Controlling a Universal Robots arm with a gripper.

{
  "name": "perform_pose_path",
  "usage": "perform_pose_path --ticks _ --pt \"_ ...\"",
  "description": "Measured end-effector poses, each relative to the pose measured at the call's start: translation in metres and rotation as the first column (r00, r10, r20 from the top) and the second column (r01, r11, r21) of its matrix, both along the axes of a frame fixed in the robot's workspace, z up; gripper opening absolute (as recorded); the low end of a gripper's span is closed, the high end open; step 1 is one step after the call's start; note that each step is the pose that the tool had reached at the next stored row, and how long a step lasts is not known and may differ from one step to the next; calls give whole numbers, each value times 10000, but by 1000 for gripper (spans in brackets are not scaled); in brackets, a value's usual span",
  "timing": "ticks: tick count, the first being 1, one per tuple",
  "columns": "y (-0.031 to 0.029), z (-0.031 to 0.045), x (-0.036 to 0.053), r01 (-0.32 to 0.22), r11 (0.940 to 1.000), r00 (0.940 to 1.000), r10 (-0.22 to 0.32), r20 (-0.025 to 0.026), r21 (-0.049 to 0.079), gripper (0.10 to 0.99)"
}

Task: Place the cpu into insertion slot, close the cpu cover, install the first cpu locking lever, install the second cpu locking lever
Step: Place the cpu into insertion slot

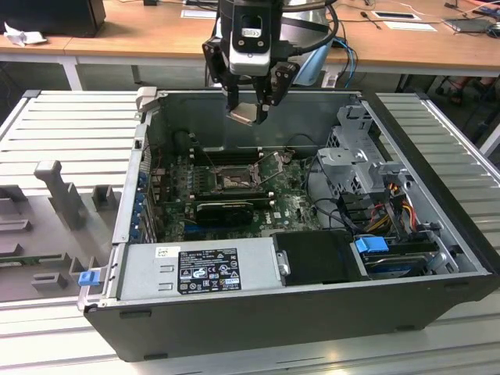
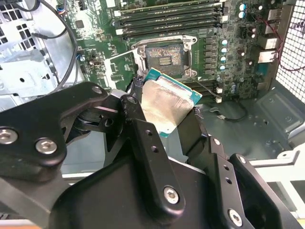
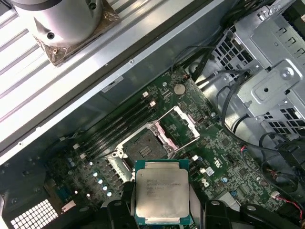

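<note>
My gripper (image 1: pixel 246 114) hangs above the open computer case, shut on the cpu (image 1: pixel 243 116), a flat square chip with a dull silver top and a green edge. In both wrist views the cpu (image 2: pixel 166 106) (image 3: pixel 161 191) sits pinched by its sides between the black fingers (image 2: pixel 137 125) (image 3: pixel 125 204). Below it on the green motherboard lies the insertion slot (image 1: pixel 232 181) (image 2: pixel 164 56) (image 3: pixel 142 147), with its dark centre bare. The cpu cover (image 3: pixel 178 125) is swung open and stands beside the slot. The cpu is well above the slot, touching nothing else.
Long black memory slots (image 3: pixel 121 125) (image 2: pixel 167 21) run beside the socket. A grey power supply (image 1: pixel 199 267) and a black box (image 1: pixel 316 256) fill the case's near side. A metal drive cage (image 1: pixel 355 156) with cables (image 1: pixel 391 205) stands at the exterior view's right.
</note>
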State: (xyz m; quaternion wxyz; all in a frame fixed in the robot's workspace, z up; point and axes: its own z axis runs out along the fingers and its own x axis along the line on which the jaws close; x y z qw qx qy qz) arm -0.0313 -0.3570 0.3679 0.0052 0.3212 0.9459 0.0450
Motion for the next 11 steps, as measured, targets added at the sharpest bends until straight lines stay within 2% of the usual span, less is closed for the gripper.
perform_pose_path --ticks 11 --pt "0 -5 0 519 9987 9987 -519 0 0 541"
